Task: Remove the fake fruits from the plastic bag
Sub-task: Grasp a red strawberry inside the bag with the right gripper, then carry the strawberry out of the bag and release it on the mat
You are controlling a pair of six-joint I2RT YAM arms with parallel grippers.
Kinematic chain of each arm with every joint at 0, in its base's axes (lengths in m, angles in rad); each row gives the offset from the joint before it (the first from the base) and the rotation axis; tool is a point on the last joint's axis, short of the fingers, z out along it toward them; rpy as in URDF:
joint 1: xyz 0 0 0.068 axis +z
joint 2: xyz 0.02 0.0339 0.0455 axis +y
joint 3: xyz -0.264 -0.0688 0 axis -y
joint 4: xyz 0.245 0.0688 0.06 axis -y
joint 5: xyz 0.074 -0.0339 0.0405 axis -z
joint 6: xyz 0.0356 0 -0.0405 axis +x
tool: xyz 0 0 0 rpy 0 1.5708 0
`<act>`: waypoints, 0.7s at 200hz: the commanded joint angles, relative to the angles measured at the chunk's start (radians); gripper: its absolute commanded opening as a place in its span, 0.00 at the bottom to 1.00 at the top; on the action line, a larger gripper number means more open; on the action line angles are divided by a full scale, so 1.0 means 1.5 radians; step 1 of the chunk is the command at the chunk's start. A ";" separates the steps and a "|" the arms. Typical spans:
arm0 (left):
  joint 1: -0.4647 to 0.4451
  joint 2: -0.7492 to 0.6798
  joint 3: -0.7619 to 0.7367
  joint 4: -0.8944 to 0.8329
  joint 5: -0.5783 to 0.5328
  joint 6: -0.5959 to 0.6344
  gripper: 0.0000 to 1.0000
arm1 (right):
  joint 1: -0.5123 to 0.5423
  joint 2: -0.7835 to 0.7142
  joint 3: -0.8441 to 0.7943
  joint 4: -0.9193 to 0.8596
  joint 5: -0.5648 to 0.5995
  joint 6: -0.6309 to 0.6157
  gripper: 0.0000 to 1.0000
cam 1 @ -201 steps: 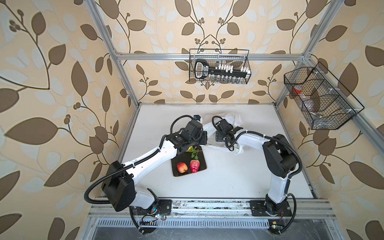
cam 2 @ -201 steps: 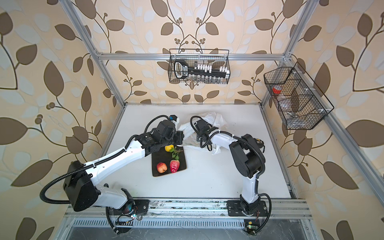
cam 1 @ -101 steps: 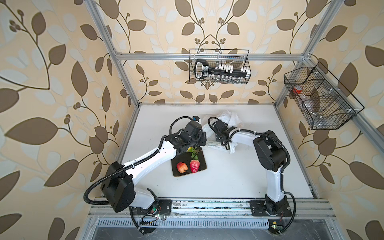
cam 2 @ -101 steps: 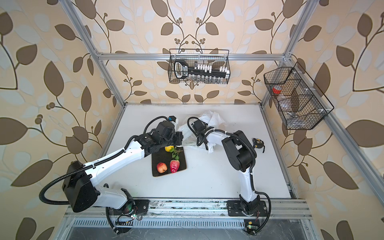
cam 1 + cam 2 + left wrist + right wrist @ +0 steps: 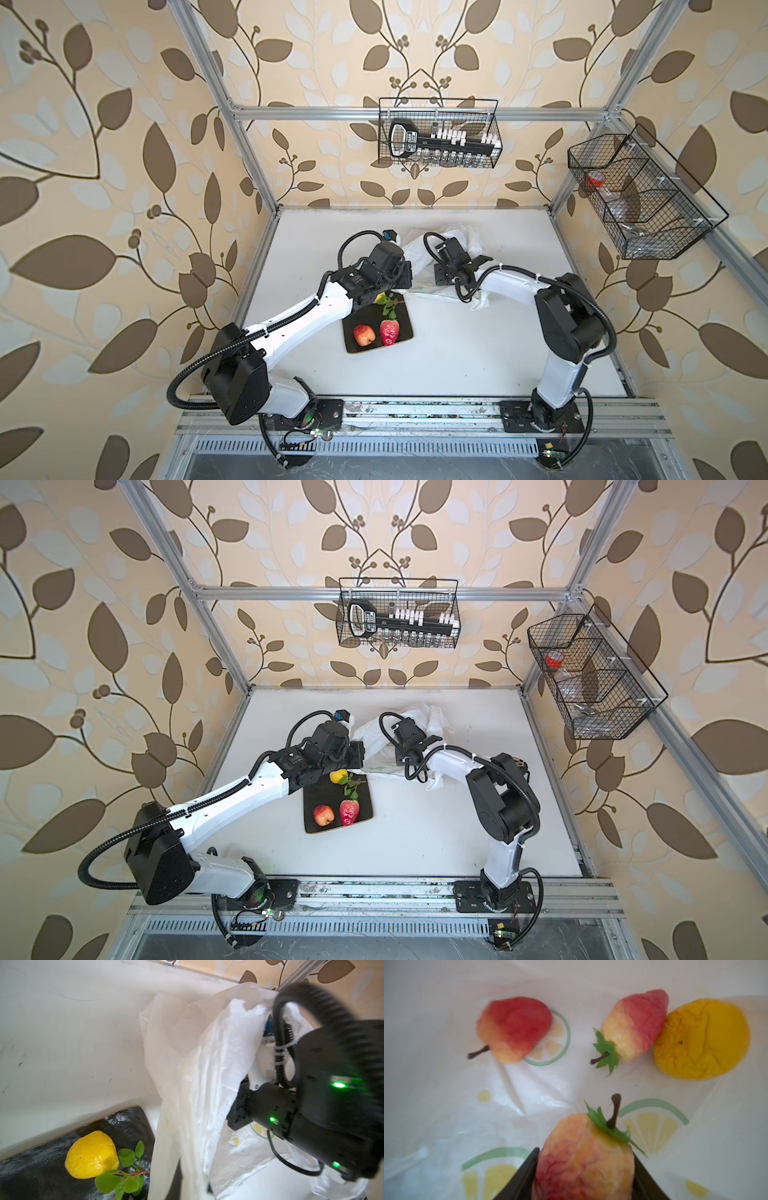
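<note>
So, step: getting one of the fake fruits out of the plastic bag [image 5: 197, 1064] (my read: pick under way, nothing lifted yet).
right claw [image 5: 585, 1151]: inside the bag, about half spread, one finger against each flank of the nearest fruit [image 5: 583, 1174]. That fruit is red-yellow, with its leafy cap and stem pointing away from the wrist. There is contact on both sides, but I can't tell how firm.
left claw [image 5: 405, 276]: pressed together. The bag film runs down to it in the left wrist view, so it seems to be pinching the rim to hold the mouth up.
how to do it well: squeeze the body, not the stem. Back out slowly along the way in so the thin film doesn't snag. The mouth should be held high.
others in bag: red pear shape [image 5: 515, 1030] lying apart, second red-yellow piece [image 5: 635, 1026] touching an orange one [image 5: 702, 1039].
already out: three fruits on the black plate [image 5: 316, 800], which sits on the bench [image 5: 457, 353] just beside the bag.
</note>
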 commanded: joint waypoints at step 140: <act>0.023 0.014 0.043 0.038 -0.014 -0.011 0.00 | -0.001 -0.343 -0.154 0.022 -0.269 -0.058 0.39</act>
